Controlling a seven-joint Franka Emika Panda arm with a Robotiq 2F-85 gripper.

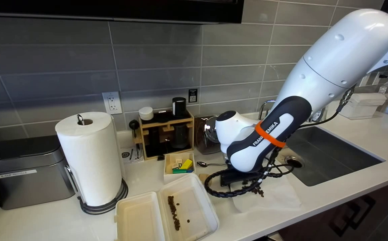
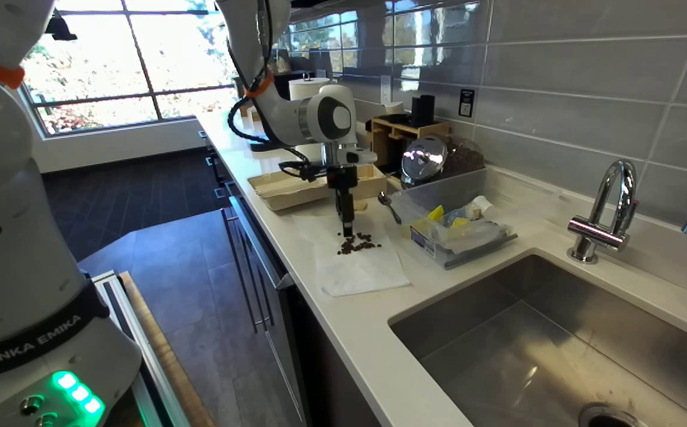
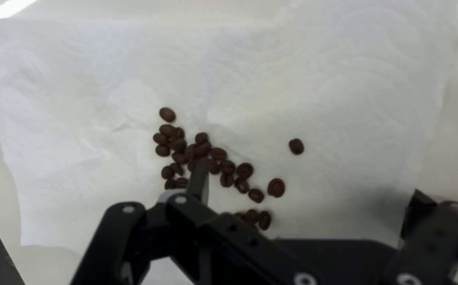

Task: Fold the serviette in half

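The serviette (image 3: 292,79) is a thin white sheet lying flat and unfolded on the counter. It also shows in both exterior views (image 1: 277,197) (image 2: 361,279). A loose cluster of dark brown beans (image 3: 245,170) lies on its middle; the beans also show in an exterior view (image 2: 355,243). My gripper (image 3: 312,182) is open and empty in the wrist view, its fingers wide apart. The left finger's tip is over the beans. In an exterior view the gripper (image 2: 347,231) points straight down at the beans; I cannot tell whether it touches the sheet.
An open cream tray (image 1: 137,214) with a row of beans stands beside the serviette. A clear bin (image 2: 438,249) of packets, a spoon (image 2: 386,203) and a steel sink (image 2: 498,332) lie nearby. A paper-towel roll (image 1: 88,160) and a wooden rack (image 1: 167,134) stand farther back.
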